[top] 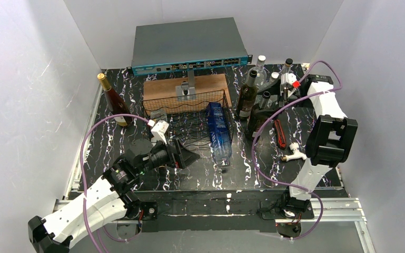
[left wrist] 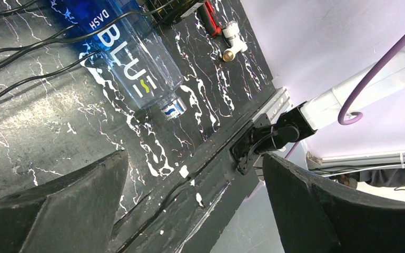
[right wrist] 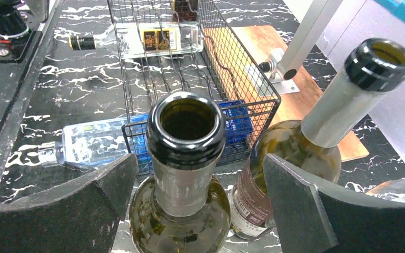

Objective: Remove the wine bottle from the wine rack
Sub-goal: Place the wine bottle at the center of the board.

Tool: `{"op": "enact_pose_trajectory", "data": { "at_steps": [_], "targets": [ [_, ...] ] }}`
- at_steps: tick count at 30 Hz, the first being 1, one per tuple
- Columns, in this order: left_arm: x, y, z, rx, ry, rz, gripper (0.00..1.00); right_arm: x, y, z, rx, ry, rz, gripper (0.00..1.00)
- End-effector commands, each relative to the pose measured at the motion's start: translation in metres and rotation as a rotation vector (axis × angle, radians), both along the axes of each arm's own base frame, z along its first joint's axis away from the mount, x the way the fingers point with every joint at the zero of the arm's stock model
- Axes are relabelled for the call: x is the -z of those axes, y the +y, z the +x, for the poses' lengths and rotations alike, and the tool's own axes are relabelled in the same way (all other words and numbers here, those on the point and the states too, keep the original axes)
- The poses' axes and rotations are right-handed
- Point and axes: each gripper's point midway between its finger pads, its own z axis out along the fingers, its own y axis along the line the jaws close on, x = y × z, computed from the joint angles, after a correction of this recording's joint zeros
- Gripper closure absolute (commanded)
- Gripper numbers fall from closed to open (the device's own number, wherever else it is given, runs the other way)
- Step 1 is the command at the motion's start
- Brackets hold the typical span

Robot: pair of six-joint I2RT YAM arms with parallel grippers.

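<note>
The black wire wine rack (top: pixel 189 118) sits mid-table. A blue bottle (top: pixel 218 130) lies in its right cradle, its neck pointing to the near edge. A clear bottle with a gold label (top: pixel 159 114) lies at the rack's left. My left gripper (top: pixel 187 156) is open and empty, low in front of the rack, left of the blue bottle's neck. The left wrist view shows the blue bottle (left wrist: pixel 131 58) and rack wires (left wrist: pixel 31 58) beyond my gripper (left wrist: pixel 195 205). My right gripper (top: pixel 276 95) is open among standing bottles at the back right. Its jaws (right wrist: pixel 200 205) stand either side of a green bottle's neck (right wrist: pixel 187 137) without touching.
A brown wooden board (top: pixel 184 87) and a grey network switch (top: pixel 189 47) lie behind the rack. A brown bottle with a gold cap (top: pixel 115 100) stands at the left. Several bottles (top: pixel 248 95) stand at the back right. A red-handled tool (top: pixel 280 134) and a white fitting (top: pixel 295 153) lie right of the rack.
</note>
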Motion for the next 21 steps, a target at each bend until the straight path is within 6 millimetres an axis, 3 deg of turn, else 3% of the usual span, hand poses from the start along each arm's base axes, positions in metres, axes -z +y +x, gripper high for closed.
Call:
{"op": "enact_pose_trajectory", "data": {
  "at_steps": [1,16,19,21],
  "targets": [
    [-0.015,0.001,-0.001,0.009,-0.033,-0.025,0.02,-0.039,0.000,-0.003,0.013,-0.014,0.029,0.02],
    [-0.021,0.006,-0.007,0.013,-0.044,-0.034,0.02,-0.179,0.009,-0.029,0.012,-0.037,0.032,0.02],
    [-0.021,0.009,-0.009,0.010,-0.045,-0.029,0.02,-0.200,0.027,-0.032,0.011,-0.023,0.006,0.02],
    [-0.022,0.011,-0.010,0.006,-0.048,-0.029,0.02,-0.216,0.051,-0.023,0.138,-0.012,0.003,0.02]
  ]
}}
